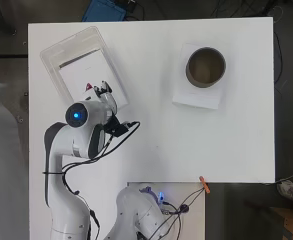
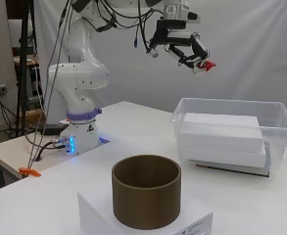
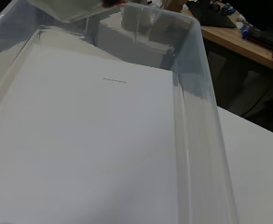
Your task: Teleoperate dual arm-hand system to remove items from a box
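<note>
A clear plastic box (image 1: 51, 50) stands at the table's far left and holds stacked white blocks (image 1: 83, 72). In the side view the hand (image 2: 184, 44) hangs well above the box (image 2: 280, 122), its fingers curled and pinching a small red item (image 2: 209, 65) at their tips. From overhead the hand (image 1: 105, 94) is over the box's near corner, with the red item (image 1: 89, 86) just beside it. The wrist view looks down on the top white block (image 3: 80, 140) and the box's clear wall (image 3: 192, 116).
A brown open cylinder (image 1: 206, 66) stands on a white block (image 1: 196, 97) at the far right of the table; it is in the foreground (image 2: 146, 196) of the side view. An orange clip (image 1: 204, 184) sits at the table's near edge. Cables hang from the arm.
</note>
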